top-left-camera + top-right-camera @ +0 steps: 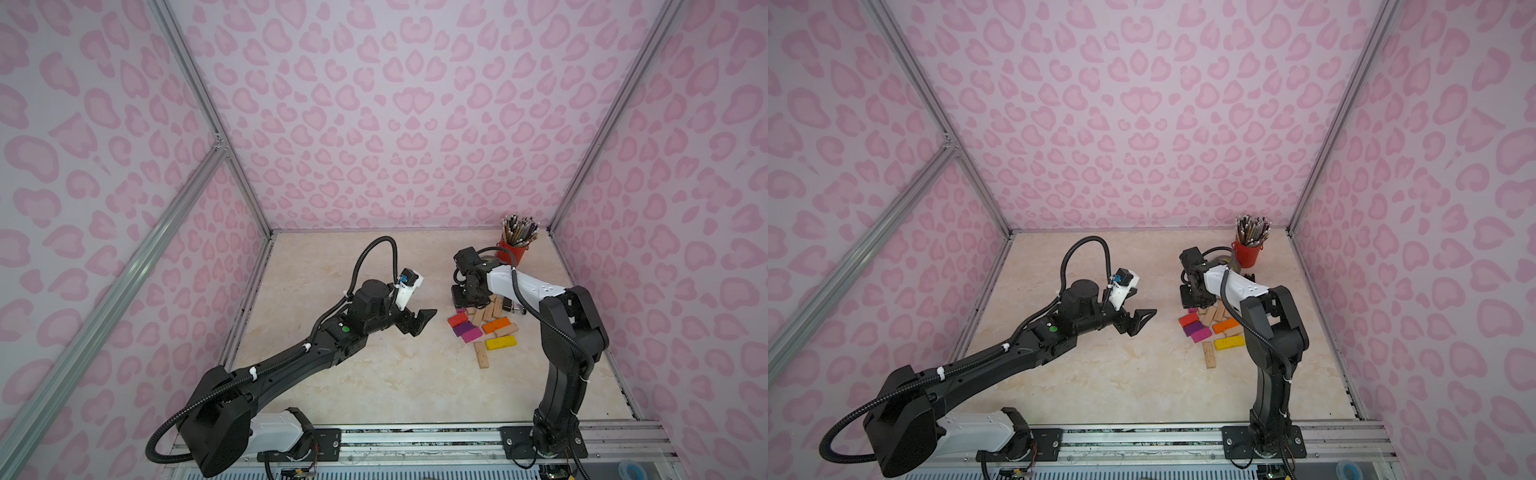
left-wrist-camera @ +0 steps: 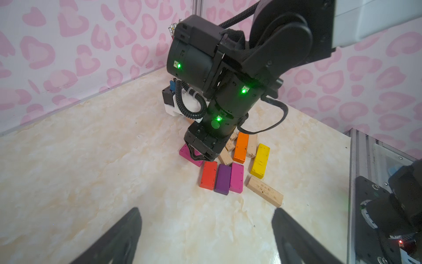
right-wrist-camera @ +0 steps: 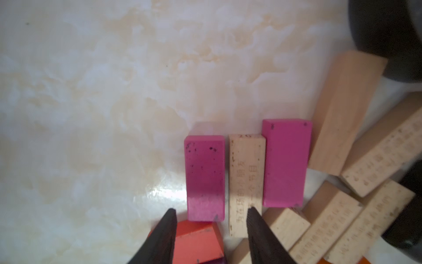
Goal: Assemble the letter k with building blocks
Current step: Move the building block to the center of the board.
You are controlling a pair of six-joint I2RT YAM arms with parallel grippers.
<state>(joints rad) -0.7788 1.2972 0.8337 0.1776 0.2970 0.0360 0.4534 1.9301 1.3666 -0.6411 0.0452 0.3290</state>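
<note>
The building blocks lie in a loose pile right of centre in both top views: red point(image 1: 457, 319), purple point(image 1: 462, 328), magenta point(image 1: 471, 335), orange point(image 1: 495, 325), yellow point(image 1: 500, 343) and plain wood point(image 1: 481, 354). My right gripper point(image 3: 211, 211) is down at the pile's far edge. Its jaws stand apart over the near end of a magenta block point(image 3: 204, 173) and a wood block, and a gap shows between one jaw and the magenta one. My left gripper point(image 1: 424, 322) hovers open and empty above bare table left of the pile; its fingers point(image 2: 134, 217) are wide apart.
A red cup of pencils point(image 1: 514, 249) stands in the back right corner behind the right arm. Beside the held-over magenta block lie a wood block point(image 3: 246, 173) and a second magenta block point(image 3: 285, 162). Pink patterned walls enclose the table, and a metal rail point(image 1: 415, 432) runs along the front.
</note>
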